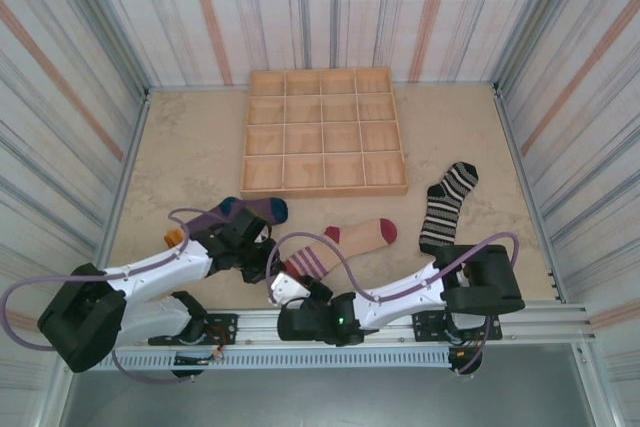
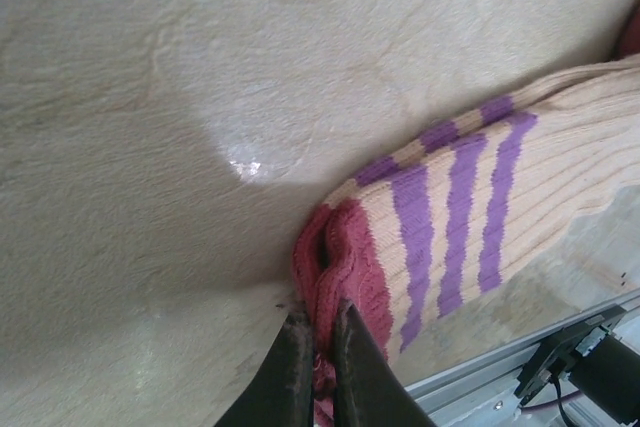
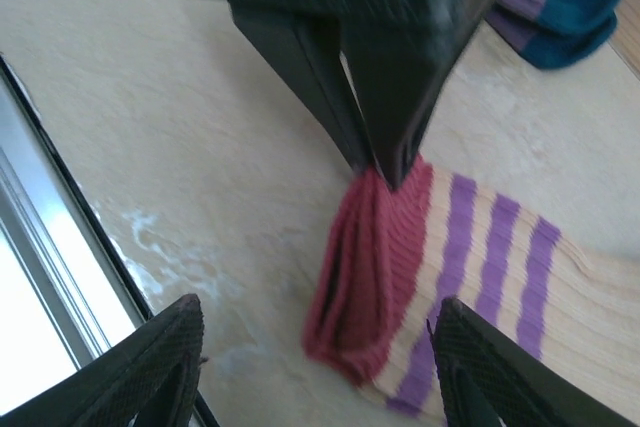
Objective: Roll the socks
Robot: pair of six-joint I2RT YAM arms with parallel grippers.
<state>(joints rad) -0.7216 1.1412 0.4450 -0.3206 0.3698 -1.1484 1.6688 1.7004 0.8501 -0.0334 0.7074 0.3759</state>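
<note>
Peach sock (image 1: 350, 242) | flat, lower centre of tabletop (image 1: 190, 157) | left gripper (image 2: 322, 325) clenched on its red cuff (image 2: 345, 262) | right gripper (image 3: 315, 312) spread wide astride cuff | best: hold pinch firm, turn cuff tight toward toe (image 1: 387, 231)

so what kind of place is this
Probably a robot test cell, not a home: striped walls box in the table, two arms are bolted to a rail, and a gridded tray waits.

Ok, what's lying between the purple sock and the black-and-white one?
The peach sock, seen in the top view; the left gripper pinches its red cuff.
</note>
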